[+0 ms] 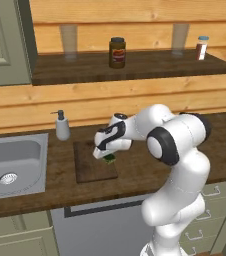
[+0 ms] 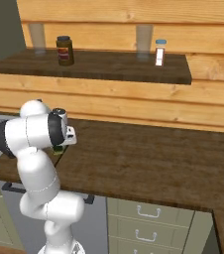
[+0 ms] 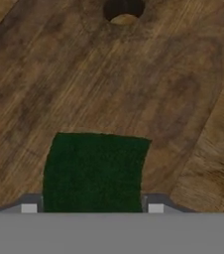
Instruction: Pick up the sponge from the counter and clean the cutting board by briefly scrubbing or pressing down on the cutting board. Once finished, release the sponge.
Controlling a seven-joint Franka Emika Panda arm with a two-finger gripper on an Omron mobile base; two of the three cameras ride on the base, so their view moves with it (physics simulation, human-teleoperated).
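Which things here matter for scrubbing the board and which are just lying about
Job: sponge, held in the gripper; cutting board; counter.
Lying about: soap dispenser; sink; jar, small bottle and two glasses on the wall shelf.

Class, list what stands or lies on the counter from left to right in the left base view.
Sink → soap dispenser → cutting board → sponge, held in the gripper over the board.
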